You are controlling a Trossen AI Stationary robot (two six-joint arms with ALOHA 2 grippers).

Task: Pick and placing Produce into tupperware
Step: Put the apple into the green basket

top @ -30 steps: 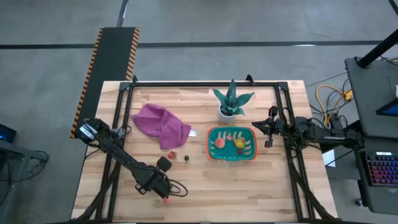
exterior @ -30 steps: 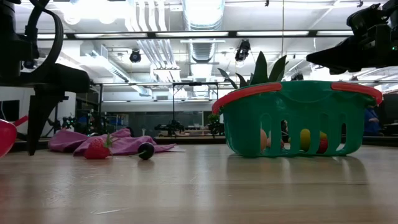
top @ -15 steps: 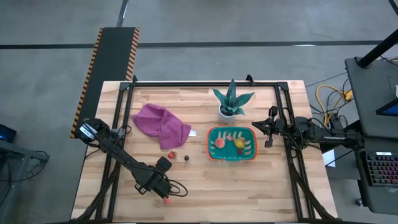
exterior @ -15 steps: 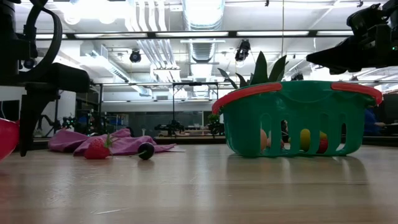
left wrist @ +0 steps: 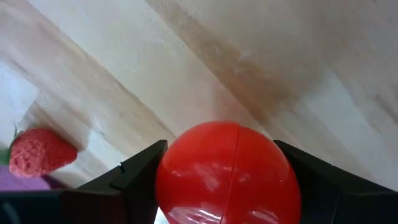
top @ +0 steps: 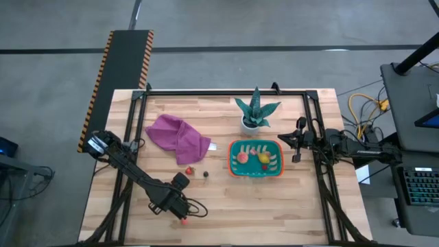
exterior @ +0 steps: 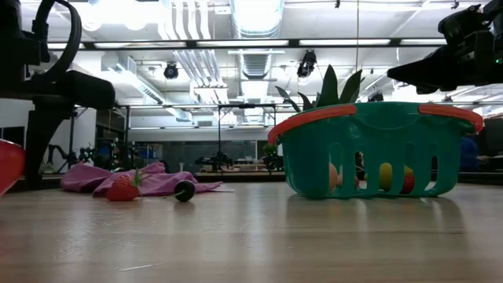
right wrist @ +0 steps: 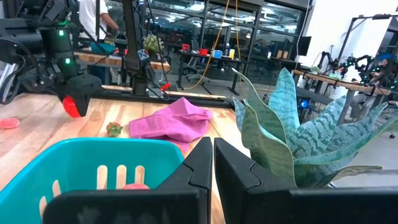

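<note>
Produce sorting partly done, with your left pincer (left wrist: 227, 180) pinching a round glossy red toy fruit (left wrist: 227, 175).

A few pieces already lie in the teal-green slotted plastic tub (top: 255, 160); a red toy strawberry (top: 189, 170) and a small dark fruit (top: 204, 173) wait on the wooden desk (top: 233, 213). Your right pincer (right wrist: 212, 163) waits beside the tub, pressed together.

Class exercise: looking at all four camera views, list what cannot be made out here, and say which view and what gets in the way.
- Produce inside the tupperware, low view: only slivers show through the wall slits.
- Red ball, low view: cut by the picture's edge.
- Dark item, high view: too small to identify.
- Left tool, left wrist view: mostly cut off by the picture's edge.
</note>
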